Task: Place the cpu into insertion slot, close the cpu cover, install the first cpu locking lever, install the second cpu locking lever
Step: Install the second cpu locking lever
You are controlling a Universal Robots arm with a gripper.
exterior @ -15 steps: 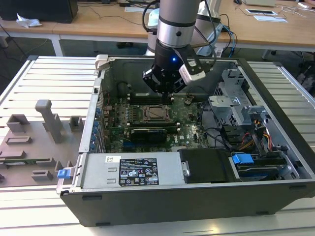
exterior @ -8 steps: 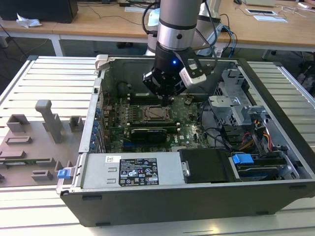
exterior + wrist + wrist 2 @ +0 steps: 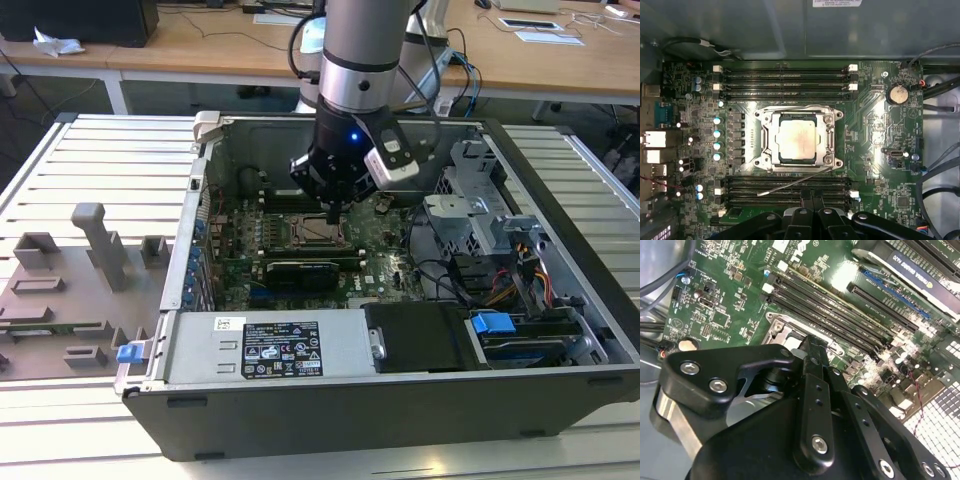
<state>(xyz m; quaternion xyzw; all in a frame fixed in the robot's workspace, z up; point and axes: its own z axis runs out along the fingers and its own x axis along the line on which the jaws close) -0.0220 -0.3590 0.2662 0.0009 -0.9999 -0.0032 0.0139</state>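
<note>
Gripper (image 3: 335, 212) hangs inside the open PC case (image 3: 560, 200), tips just above the cpu socket area. In the second wrist view the black fingers (image 3: 812, 360) sit pressed together with nothing between them, so closed and empty. In the first wrist view the fingertips (image 3: 812, 200) sit over the memory slots (image 3: 785, 182) beside the socket.

The cpu (image 3: 797, 139) is seated in the socket, pale metal top facing up, square to the frame. The cpu cover (image 3: 829, 137) lies down flat around it, the chip showing through its window. One thin wire lever (image 3: 790, 186) sticks out loose from the socket's edge, slanting across the memory slots toward the gripper, not latched. A second wire runs along the opposite edge of the cover (image 3: 792, 108); can't tell whether it's hooked.

Further out: green motherboard (image 3: 880, 130), coin battery (image 3: 897, 93), a second bank of memory slots (image 3: 785, 80) on the far side of the socket.

Writing: grey power-supply box (image 3: 265, 350) carries a white label with dark print blocks, not legible. Board silkscreen is too small to read. Grey fixture tray (image 3: 70, 290) sits to the exterior view's left of the case.
</note>
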